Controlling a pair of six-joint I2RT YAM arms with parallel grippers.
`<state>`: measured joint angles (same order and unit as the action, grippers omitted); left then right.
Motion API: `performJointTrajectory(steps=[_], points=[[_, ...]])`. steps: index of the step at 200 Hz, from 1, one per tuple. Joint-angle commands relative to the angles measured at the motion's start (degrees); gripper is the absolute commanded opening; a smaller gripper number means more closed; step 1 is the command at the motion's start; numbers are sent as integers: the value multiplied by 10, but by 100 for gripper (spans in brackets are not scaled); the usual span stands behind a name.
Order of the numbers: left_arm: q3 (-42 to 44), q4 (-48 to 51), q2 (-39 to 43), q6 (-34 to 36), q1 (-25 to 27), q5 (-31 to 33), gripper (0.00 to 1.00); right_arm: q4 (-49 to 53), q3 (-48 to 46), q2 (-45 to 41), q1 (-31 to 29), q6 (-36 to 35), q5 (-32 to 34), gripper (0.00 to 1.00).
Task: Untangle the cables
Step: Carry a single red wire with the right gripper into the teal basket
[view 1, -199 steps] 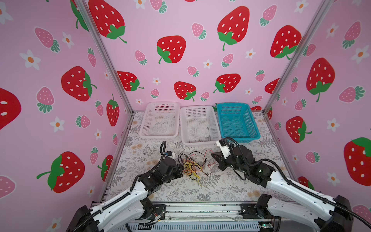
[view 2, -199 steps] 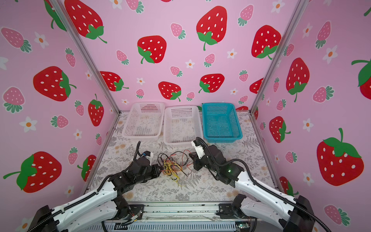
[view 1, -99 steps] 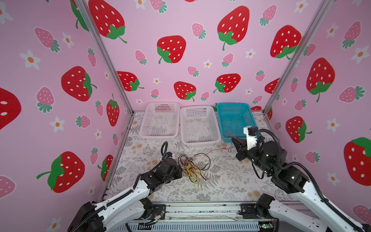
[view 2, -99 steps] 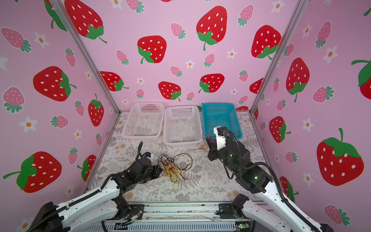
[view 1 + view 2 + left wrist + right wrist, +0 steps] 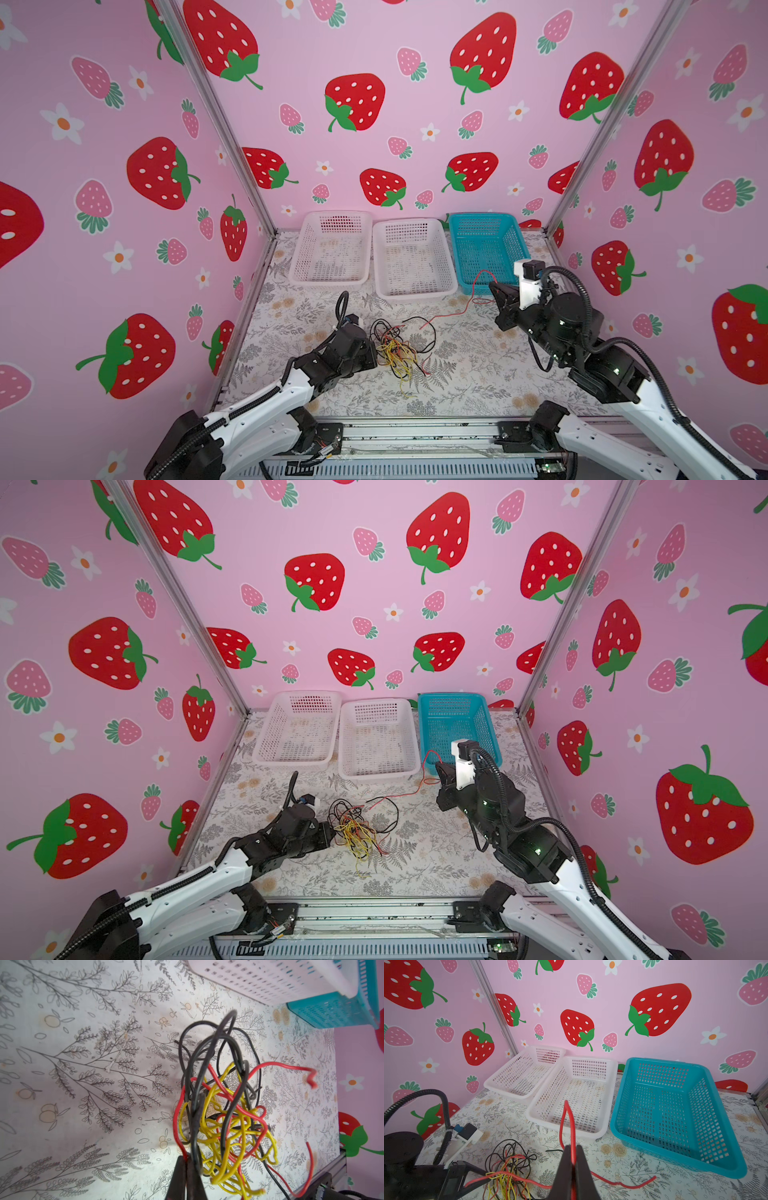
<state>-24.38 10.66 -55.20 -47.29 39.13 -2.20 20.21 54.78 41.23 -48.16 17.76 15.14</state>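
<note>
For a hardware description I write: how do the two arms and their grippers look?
Left arm and right arm: white links, black joints, a ribbed black hose along each. Left gripper and right gripper: slim black tapered fingers. Small green lights glow on the right arm.

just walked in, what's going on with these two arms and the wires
Two robot arms are untangling a knot of cables on the tabletop. The left end effector is shut on strands at the knot's edge. The right end effector is shut on a red cable, raised before the blue basket, the cable trailing back toward the knot. That basket and the two white baskets are empty.
</note>
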Motion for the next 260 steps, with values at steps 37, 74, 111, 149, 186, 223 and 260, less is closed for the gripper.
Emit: performJointTrajectory(steps=[37,74,111,149,186,223,260], points=[[-103,60,-39,77,-3,-15,0,-40,-9,14,13,-14,8,0],[-140,81,-57,71,-2,-32,0,-61,-6,24,26,-11,12,0],[-171,85,-51,184,-1,-47,0,-75,25,85,95,-3,-9,0],[-137,-11,-25,286,-2,-39,0,-81,82,166,174,22,-33,0],[-167,-54,-83,334,-2,-117,0,-132,101,255,276,72,-86,0],[-207,-4,-114,381,-1,-142,0,-174,111,348,354,129,-116,0],[-172,-32,-88,383,0,-146,0,-199,117,423,373,139,-108,0]])
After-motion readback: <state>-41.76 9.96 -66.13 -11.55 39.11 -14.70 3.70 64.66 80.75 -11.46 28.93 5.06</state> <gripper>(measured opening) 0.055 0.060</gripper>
